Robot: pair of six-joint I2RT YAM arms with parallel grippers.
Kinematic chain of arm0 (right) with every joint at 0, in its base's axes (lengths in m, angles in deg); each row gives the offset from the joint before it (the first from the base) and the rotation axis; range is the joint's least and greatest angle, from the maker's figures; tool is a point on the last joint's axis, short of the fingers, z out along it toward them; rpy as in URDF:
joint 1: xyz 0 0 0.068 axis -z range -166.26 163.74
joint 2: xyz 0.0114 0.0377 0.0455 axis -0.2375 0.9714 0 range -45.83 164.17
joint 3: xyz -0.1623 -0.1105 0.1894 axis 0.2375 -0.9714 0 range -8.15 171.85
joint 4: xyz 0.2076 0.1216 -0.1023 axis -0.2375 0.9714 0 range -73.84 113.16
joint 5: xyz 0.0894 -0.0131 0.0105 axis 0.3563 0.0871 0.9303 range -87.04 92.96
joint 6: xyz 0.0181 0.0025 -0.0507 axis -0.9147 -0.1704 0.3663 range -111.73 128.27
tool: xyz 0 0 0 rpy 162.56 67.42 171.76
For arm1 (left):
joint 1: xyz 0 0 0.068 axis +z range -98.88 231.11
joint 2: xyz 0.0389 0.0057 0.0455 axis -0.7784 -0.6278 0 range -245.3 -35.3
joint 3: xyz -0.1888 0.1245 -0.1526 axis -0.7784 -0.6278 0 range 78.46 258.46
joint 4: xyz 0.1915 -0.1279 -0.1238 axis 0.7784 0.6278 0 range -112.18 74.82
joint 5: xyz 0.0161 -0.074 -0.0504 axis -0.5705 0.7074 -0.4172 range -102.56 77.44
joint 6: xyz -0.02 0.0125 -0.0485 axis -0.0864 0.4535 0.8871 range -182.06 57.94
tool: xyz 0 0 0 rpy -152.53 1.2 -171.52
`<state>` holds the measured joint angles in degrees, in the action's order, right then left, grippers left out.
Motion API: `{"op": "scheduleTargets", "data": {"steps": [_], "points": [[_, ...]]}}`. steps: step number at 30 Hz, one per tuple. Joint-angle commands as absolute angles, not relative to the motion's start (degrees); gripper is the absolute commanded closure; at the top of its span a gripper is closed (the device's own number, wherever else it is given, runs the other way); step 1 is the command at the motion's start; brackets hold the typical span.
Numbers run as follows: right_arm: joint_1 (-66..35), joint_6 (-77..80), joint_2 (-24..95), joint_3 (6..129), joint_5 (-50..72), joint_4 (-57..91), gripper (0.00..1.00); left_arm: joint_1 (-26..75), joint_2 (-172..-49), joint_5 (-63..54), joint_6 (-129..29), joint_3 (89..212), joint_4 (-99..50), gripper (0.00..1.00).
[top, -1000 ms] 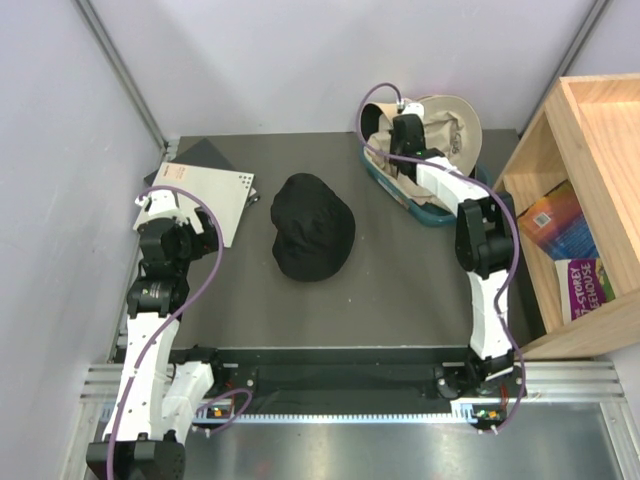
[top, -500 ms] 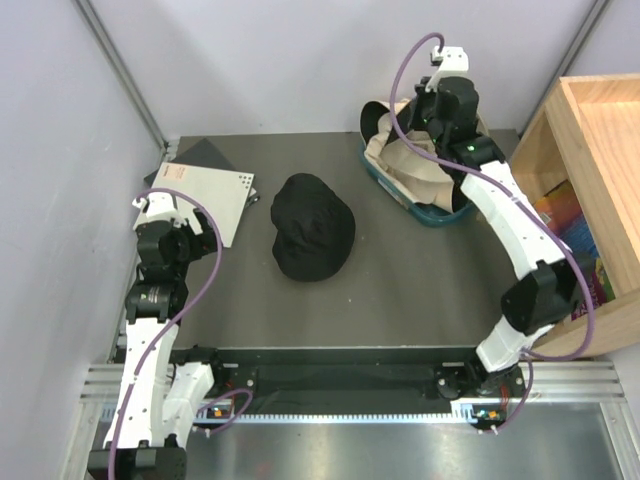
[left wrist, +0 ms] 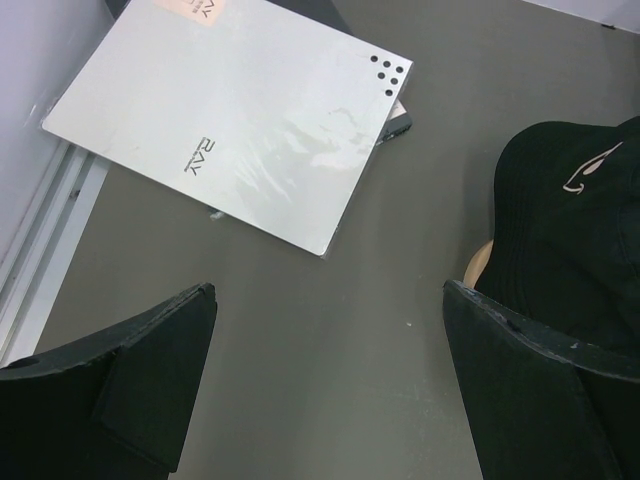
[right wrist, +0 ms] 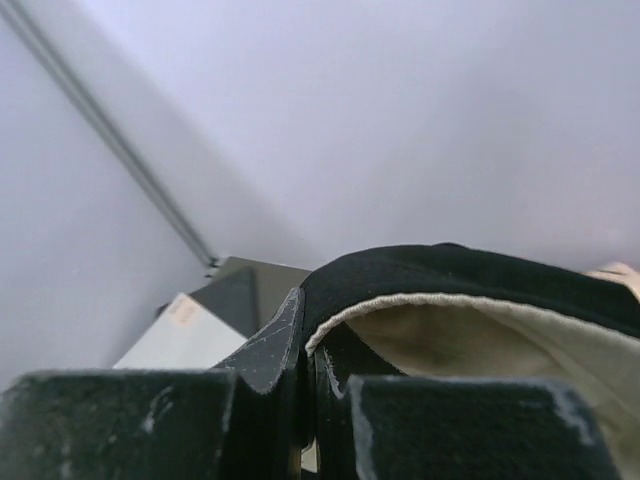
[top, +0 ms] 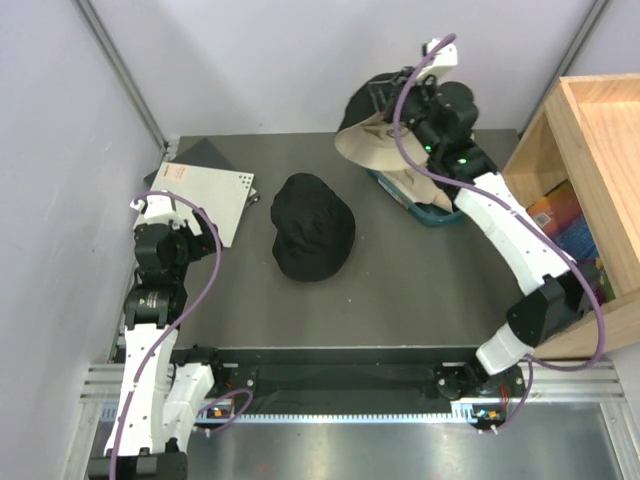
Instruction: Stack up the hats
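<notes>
Camera above: right gripper (top: 393, 100) clamped on brim of black-lined beige hat (top: 370, 145), raised over teal tub (top: 432, 212) at back right; black hat (top: 313, 227) flat mid-table, well apart from it; left gripper (top: 180, 222) beside white booklet (top: 207, 193), holding nothing. Left wrist: fingers (left wrist: 130, 370) spread wide above bare table (left wrist: 330, 300), black hat (left wrist: 575, 230) at right edge, white booklet (left wrist: 235, 125) upper left. Right wrist: jaws pinched tight on black-lined beige hat (right wrist: 470, 340), black side up, cream underneath.
</notes>
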<state>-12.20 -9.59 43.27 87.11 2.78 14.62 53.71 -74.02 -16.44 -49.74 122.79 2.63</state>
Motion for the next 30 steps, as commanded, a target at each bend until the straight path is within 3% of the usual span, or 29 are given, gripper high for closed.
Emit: {"op": "scheduleTargets", "data": {"steps": [1, 11, 14, 24, 30], "points": [[-18.4, -13.7, 49.8, 92.8, 5.9, 3.1, 1.00, 53.9, -73.0, -16.0, -49.1, 122.4, 0.4, 0.01], [-27.1, -18.4, 61.4, 101.0, 8.5, -6.3, 1.00, 53.8, -72.8, -16.3, -49.0, 122.3, 0.4, 0.01], [-28.1, -20.5, 58.3, 96.0, 12.3, -7.5, 1.00, 53.8, -72.8, -16.3, -49.0, 122.3, 0.4, 0.01], [-28.2, -31.6, 41.6, 62.3, 20.2, -11.0, 1.00, 53.8, -73.4, -16.5, -49.1, 122.6, 0.4, 0.01], [-28.2, -36.5, 37.8, 54.4, 21.2, -14.2, 1.00, 53.8, -73.6, -13.6, -48.8, 123.3, -0.6, 0.01]]}}
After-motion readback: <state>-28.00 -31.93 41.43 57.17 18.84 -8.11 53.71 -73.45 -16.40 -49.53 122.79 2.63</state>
